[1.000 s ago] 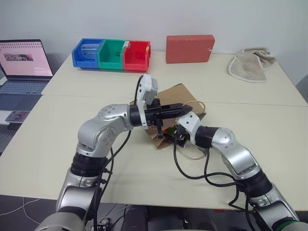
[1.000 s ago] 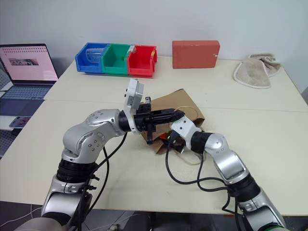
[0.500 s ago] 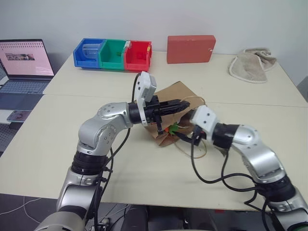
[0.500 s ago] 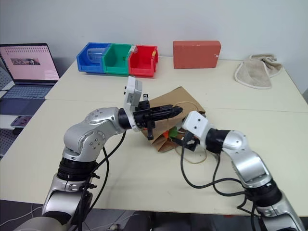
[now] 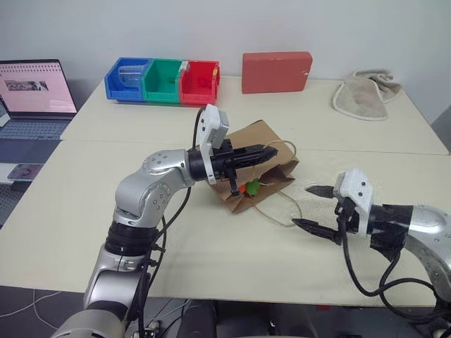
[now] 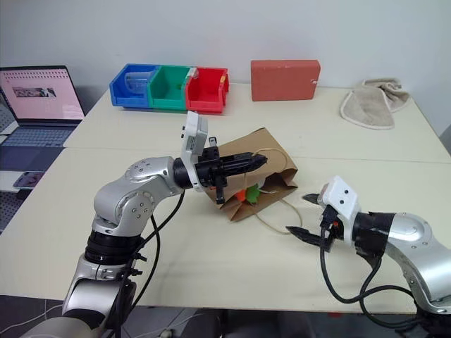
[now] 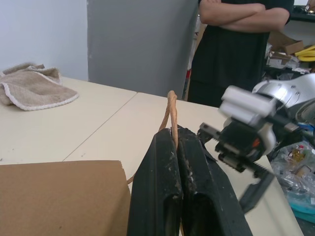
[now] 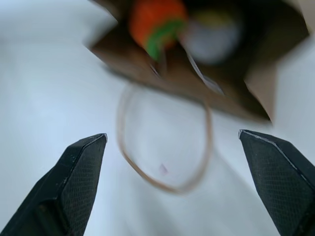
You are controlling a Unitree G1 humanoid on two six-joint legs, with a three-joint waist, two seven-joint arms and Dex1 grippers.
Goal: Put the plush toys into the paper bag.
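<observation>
The left claw (image 5: pixel 262 154) pinches the twine handle (image 7: pixel 171 105), holding the paper bag (image 5: pixel 262 141) open on the table (image 5: pixel 211 239). Both plush toys (image 8: pixel 157 19) sit inside. The right claw (image 6: pixel 296 215) hangs spread, empty, nearby. Remaining, I judge: release the handle.

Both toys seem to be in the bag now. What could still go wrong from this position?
1. The paper bag lies on its side with its mouth open; the carrot and the egg sit just inside, so they may roll out if the bag is tilted.
2. The left gripper is shut on one twine handle; a hard pull might tear it.
3. The other handle lies loose near the open right gripper and could snag.
</observation>
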